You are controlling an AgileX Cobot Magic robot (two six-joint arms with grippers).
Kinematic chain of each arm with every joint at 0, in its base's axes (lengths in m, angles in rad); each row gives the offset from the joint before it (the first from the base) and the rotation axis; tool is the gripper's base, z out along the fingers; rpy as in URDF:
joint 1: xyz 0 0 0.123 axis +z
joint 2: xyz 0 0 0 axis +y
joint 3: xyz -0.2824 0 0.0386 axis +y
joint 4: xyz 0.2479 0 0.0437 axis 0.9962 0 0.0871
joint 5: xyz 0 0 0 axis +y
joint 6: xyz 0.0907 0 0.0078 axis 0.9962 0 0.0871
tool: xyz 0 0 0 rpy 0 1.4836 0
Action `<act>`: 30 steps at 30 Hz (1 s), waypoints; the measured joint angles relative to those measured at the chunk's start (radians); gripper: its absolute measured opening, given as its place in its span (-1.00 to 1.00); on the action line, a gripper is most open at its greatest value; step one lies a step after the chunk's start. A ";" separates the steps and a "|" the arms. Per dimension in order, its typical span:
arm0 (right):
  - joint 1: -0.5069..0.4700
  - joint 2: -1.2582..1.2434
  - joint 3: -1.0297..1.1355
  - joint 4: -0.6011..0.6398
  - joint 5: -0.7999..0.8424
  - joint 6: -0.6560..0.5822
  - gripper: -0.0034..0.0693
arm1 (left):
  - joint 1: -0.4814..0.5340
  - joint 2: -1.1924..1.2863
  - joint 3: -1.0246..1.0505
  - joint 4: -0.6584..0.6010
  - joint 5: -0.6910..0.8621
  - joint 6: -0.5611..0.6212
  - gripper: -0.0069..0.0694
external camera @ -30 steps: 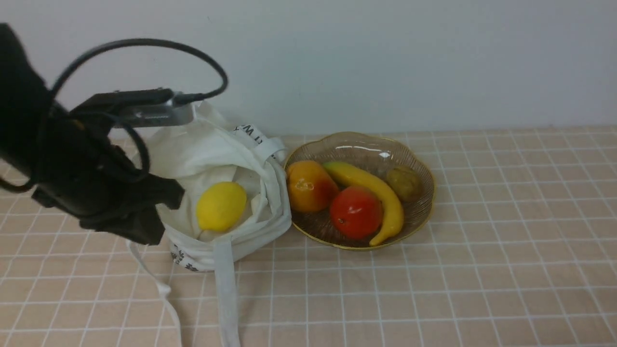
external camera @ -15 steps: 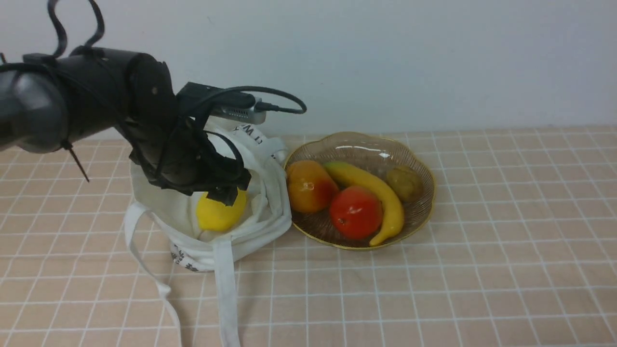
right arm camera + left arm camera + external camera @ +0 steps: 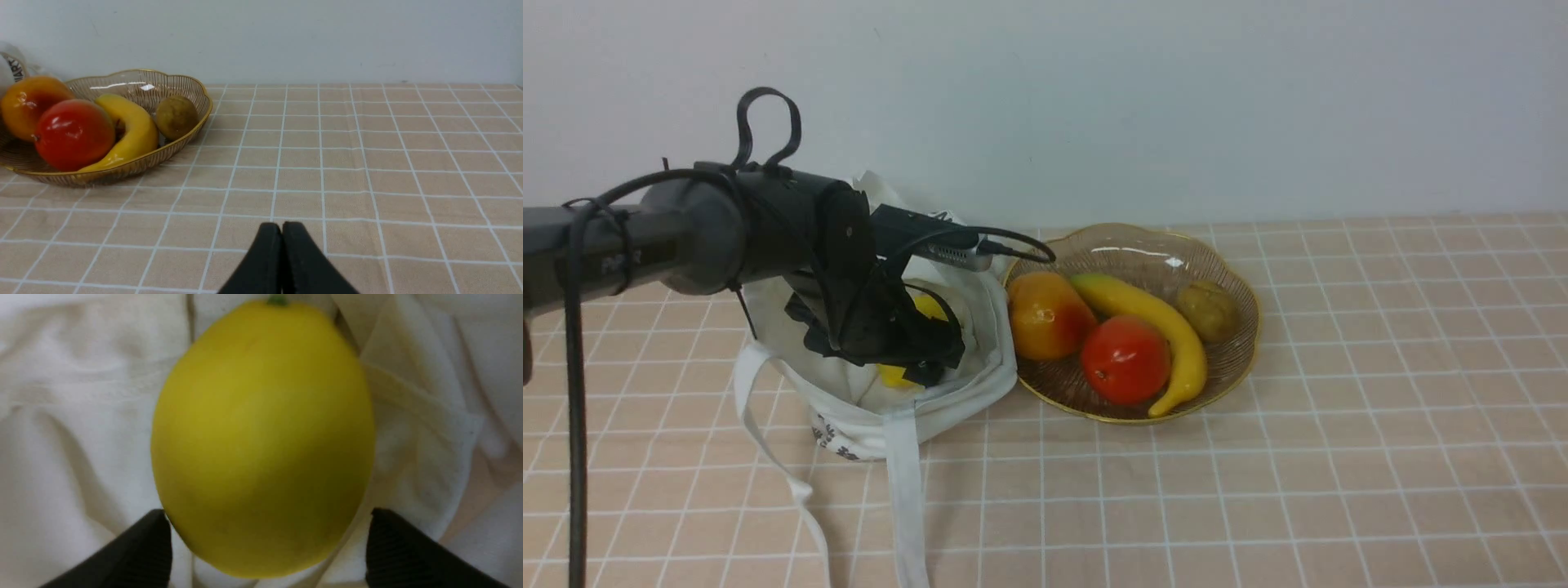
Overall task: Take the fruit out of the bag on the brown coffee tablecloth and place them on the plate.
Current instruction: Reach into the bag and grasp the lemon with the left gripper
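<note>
Left gripper reaches down into the open mouth of the bag, its two black ribbed fingers spread wide, one on each side of the lemon's near end. Whether the pads actually touch the peel cannot be told; nothing is clamped between them.

The lemon, plain bright yellow and oval with a small green nub at its far end, lies inside the white canvas tote bag, resting on crumpled white fabric. From the front, only slivers of yellow show behind the black gripper and its looped cable. The left arm stretches in from the left side, level above the cloth.

The bag sits slumped open, with small dark flower print on its near side and long white strap handles trailing toward the camera. Its right edge lies just beside the plate, a shallow ribbed amber glass dish with a scalloped gold rim. On the plate lie an orange-red blotched fruit, a round red fruit, a curved yellow banana and a small brownish-green fruit.

Everything rests on the peach-brown tablecloth, gridded with thin white lines, before a plain pale wall.

The right gripper hovers low over bare cloth to the plate's right, its fingers pressed together, holding nothing.
</note>
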 joint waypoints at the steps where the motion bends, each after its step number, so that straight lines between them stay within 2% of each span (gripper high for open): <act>1: 0.000 0.000 0.000 0.000 0.000 0.000 -0.94 | 0.000 0.004 0.000 0.000 0.000 0.000 0.63; 4: 0.000 0.000 0.000 0.000 0.000 0.000 -0.94 | 0.000 0.005 0.000 0.000 0.000 -0.001 0.38; 9: 0.000 0.000 0.000 0.000 0.000 0.000 -0.94 | 0.000 0.005 0.000 0.000 0.000 -0.008 -0.49; 11: 0.000 0.000 0.000 0.000 0.000 0.000 -0.94 | 0.000 0.005 0.000 0.000 0.011 -0.009 -0.75; 14: 0.000 0.000 0.000 0.000 0.000 0.000 -0.94 | 0.000 0.003 -0.001 0.000 0.033 -0.010 -0.81; 17: 0.000 0.000 0.000 0.000 0.000 0.000 -0.94 | 0.000 -0.011 -0.032 0.000 0.122 -0.010 -0.84; 23: 0.000 0.000 0.000 0.000 0.000 0.000 -0.94 | 0.000 -0.053 -0.098 0.001 0.207 -0.022 -0.84; 27: 0.000 0.000 0.000 0.000 0.000 0.000 -0.94 | 0.000 -0.061 -0.128 0.001 0.207 -0.071 -0.76; 30: 0.000 0.000 0.000 0.000 0.000 0.000 -0.94 | 0.000 -0.048 -0.127 0.003 0.160 -0.091 -0.53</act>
